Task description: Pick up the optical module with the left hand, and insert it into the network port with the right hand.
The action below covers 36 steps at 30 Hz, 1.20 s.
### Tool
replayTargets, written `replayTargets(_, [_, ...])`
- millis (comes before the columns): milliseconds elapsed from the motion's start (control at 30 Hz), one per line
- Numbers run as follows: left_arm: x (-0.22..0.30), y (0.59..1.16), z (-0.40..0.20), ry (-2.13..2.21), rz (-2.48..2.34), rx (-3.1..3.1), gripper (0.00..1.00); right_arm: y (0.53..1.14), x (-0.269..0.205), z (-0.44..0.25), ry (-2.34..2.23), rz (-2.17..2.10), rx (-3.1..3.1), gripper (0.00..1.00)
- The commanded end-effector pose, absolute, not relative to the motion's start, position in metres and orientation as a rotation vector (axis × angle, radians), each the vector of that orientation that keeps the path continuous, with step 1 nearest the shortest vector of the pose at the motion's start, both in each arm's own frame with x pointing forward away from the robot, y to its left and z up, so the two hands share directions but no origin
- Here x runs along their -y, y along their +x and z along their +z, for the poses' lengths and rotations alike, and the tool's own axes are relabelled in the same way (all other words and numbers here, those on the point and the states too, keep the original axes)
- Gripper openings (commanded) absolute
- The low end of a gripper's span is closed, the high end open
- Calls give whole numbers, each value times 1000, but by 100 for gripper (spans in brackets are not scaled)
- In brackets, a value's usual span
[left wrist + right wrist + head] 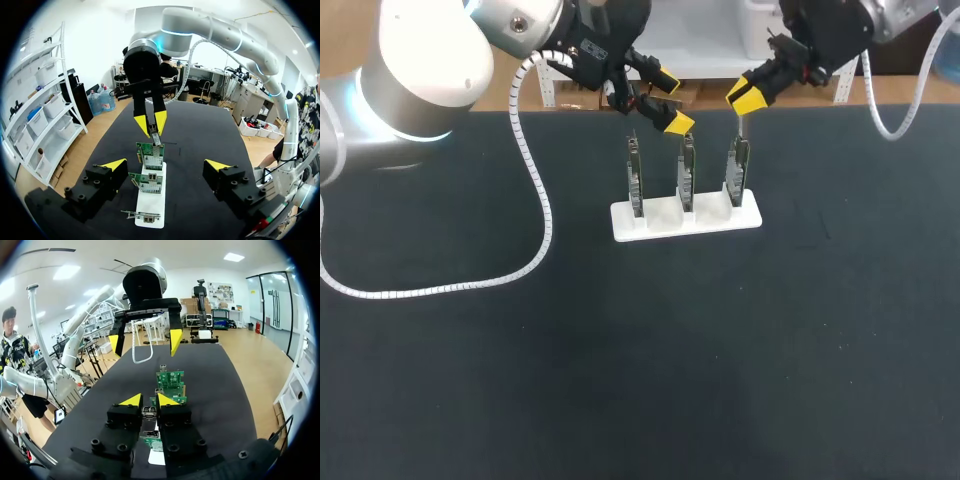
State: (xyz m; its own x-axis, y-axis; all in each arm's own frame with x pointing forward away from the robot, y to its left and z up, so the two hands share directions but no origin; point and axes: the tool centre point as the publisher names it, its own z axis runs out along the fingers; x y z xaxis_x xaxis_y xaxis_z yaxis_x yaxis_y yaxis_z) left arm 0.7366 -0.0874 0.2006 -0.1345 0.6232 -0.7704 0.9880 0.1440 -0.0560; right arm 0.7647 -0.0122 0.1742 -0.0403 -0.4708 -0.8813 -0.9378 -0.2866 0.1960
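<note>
Spreading under both arms lay the black table (620,380), white stand (650,222) at its far middle, 3 green cards (687,170) upright in it, left gripper (672,101) hung wide open and empty above the middle card, right gripper (748,97) pinched tight on the optical module (149,422), right at the top of the card on the right arm's side.

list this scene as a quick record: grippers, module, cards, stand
left gripper: open, empty, above the middle of the stand
right gripper: shut on the optical module
optical module: held upright, just over the top edge of the card at the stand's right end
network cards: three, upright in a row in the stand
stand: white, on the black table
insertion: cannot tell whether the module is seated in a port
</note>
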Motion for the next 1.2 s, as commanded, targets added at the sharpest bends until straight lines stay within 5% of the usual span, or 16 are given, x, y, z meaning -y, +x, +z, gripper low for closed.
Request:
replayTargets(33, [88,737,201,1544,-786,-1835,100,773,12,171,-1767,1321,-1473,0])
replayTargets(1200, [88,737,201,1544,-786,-1835,100,756,12,181,-1771,1202,-1480,0])
